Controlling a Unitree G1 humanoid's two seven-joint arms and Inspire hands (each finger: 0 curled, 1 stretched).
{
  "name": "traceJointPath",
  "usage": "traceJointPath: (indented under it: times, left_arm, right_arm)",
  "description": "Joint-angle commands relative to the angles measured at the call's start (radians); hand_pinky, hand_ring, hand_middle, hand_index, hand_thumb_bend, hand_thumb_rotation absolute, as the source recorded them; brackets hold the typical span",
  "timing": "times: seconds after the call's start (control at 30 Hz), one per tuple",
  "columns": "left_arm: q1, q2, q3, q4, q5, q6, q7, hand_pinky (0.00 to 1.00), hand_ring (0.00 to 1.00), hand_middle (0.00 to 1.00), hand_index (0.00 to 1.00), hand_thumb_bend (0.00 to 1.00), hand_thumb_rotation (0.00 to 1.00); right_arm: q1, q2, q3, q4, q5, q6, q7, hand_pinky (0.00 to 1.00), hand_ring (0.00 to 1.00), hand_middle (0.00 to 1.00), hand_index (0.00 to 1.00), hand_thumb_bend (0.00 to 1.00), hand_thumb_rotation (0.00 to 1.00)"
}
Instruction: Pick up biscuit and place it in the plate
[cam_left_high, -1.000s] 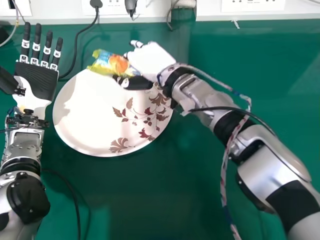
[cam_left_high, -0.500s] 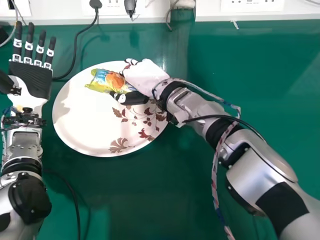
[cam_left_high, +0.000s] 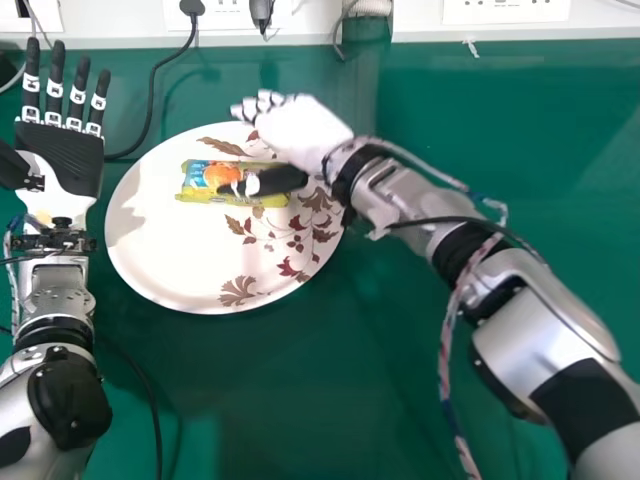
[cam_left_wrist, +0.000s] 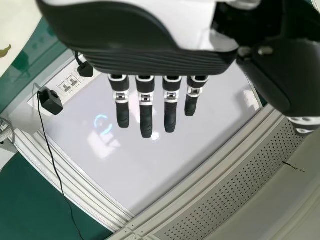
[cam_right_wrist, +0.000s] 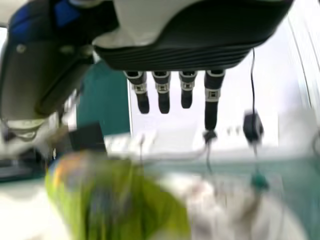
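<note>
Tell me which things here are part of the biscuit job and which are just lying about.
Part of the job:
- biscuit packet, on the plate
- patterned plate
- right hand, thumb over the packet

Just there:
- left hand, off to the left
- black cable
- white socket panel

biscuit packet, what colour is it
Yellow-green with blue and orange print on the biscuit packet, clearest in the head view.
</note>
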Motion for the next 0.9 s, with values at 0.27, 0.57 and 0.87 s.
traceJointPath:
  times: [0.27, 0.57, 0.87]
  left_arm:
    - [0.003, 0.010, -0.010, 0.022, 0.014, -0.004, -0.006, 0.81, 0.83, 0.89, 1.00, 0.94, 0.96]
    - [0.003, 0.016, -0.018, 0.025, 0.045, -0.027, 0.011, 0.66, 0.81, 0.91, 1.00, 0.94, 0.97]
    - [0.006, 0.017, -0.017, 0.021, 0.053, -0.026, 0.039, 0.63, 0.75, 0.88, 1.00, 1.00, 0.90]
  right_arm:
    - [0.191, -0.154, -0.226, -0.445, 0.202, 0.022, 0.201, 0.77, 0.91, 0.99, 1.00, 1.00, 0.64]
    - [0.230, -0.156, -0.455, -0.399, 0.606, -0.051, 0.455, 0.67, 0.84, 0.94, 0.94, 1.00, 0.61]
    - [0.132, -0.059, -0.822, 0.015, 1.204, 0.053, 1.018, 0.63, 0.81, 0.93, 0.90, 1.00, 0.61]
